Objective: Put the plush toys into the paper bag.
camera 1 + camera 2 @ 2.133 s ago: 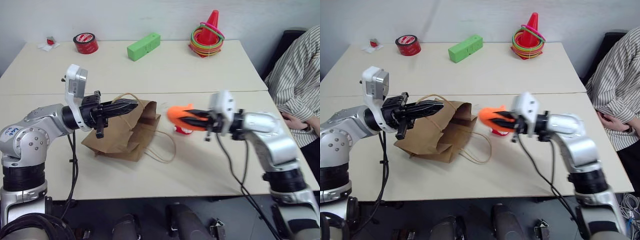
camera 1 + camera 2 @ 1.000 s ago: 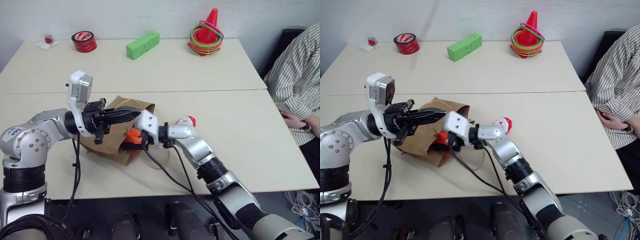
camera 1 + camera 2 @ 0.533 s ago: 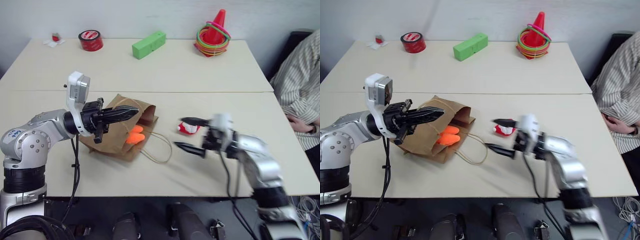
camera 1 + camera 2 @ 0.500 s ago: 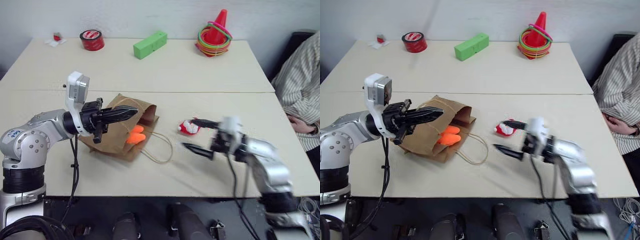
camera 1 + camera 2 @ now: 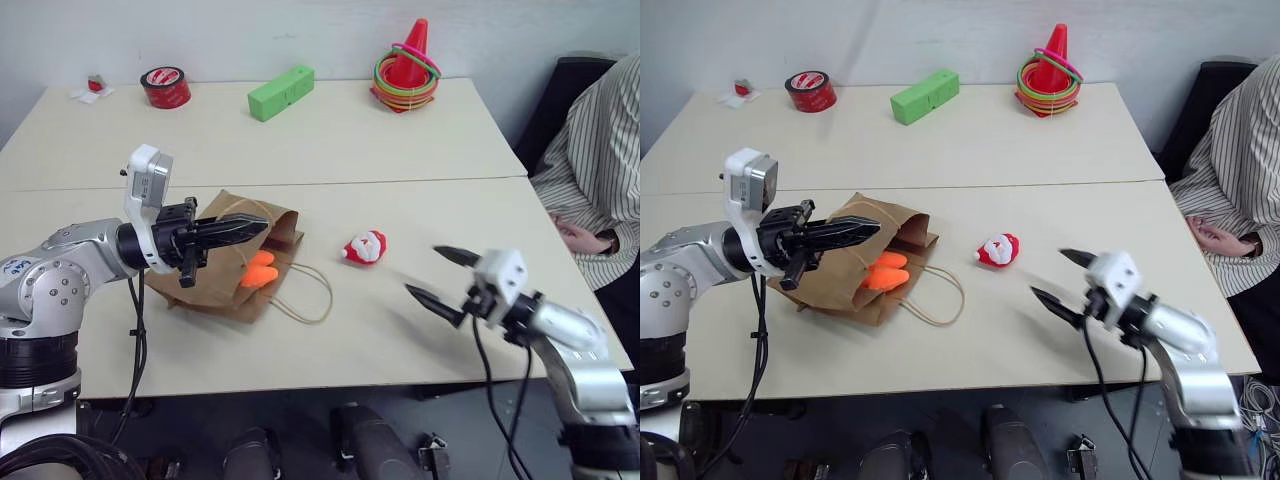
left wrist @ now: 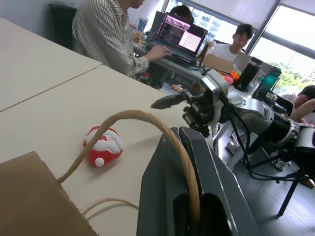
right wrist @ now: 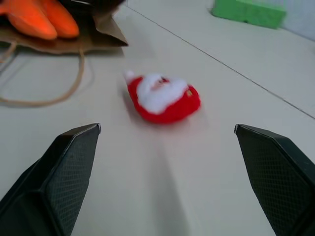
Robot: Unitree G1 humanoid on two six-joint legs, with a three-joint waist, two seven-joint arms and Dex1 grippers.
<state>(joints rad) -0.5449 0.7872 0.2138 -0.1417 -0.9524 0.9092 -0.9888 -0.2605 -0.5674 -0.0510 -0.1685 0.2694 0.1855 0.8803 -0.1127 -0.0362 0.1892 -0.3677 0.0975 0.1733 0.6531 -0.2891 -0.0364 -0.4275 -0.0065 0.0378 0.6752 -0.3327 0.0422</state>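
Orange rounded plush toy (image 5: 259, 270) now inside brown kraft paper bag (image 5: 205, 285), handle pinched by left end effector (image 5: 248, 228); right end effector (image 5: 436, 279) withdrawn, spread empty; red-and-white Santa plush (image 5: 365, 247) still on bench (image 5: 400, 200).

Two plush toys: orange (image 5: 259, 271), Santa (image 5: 364, 247). One paper bag (image 5: 205, 285), tape roll (image 5: 165, 86), green block (image 5: 281, 92), cone (image 5: 411, 52).

Red tape roll (image 5: 165, 86), green block (image 5: 281, 92), ringed cone (image 5: 406, 68), a seated person (image 5: 600, 170)
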